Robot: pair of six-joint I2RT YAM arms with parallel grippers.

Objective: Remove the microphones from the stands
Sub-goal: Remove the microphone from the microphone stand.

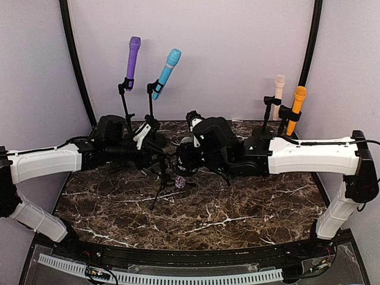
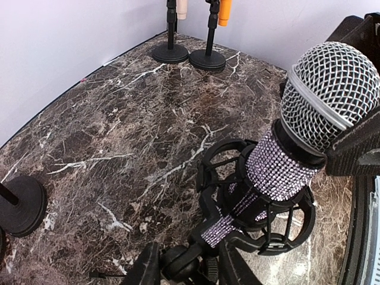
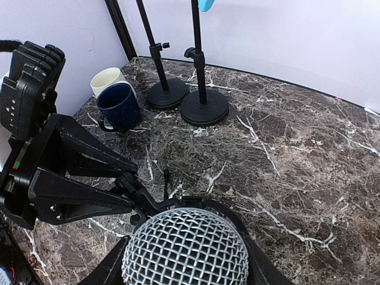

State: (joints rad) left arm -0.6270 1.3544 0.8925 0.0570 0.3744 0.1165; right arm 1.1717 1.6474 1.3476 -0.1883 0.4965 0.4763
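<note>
The microphone (image 2: pixel 309 101) sits mid-table in the shock mount (image 2: pixel 221 155) of a small tripod stand (image 1: pixel 157 193). Its long axis is tilted: the silver mesh head is uppermost and the rhinestone handle slants down through the mount. The right gripper (image 3: pixel 184 261) has its fingers pressed against either side of the mesh head. The left gripper (image 2: pixel 189 270) clamps the stand's joint just under the mount. On the marble table (image 2: pixel 119 130) four more microphones stand upright at the back: purple (image 1: pixel 133 54), blue (image 1: pixel 168 70), cream (image 1: pixel 278 92) and orange (image 1: pixel 296 107). Two mugs, white (image 3: pixel 107 80) and dark blue (image 3: pixel 119 104), touch beside the left pair's bases.
</note>
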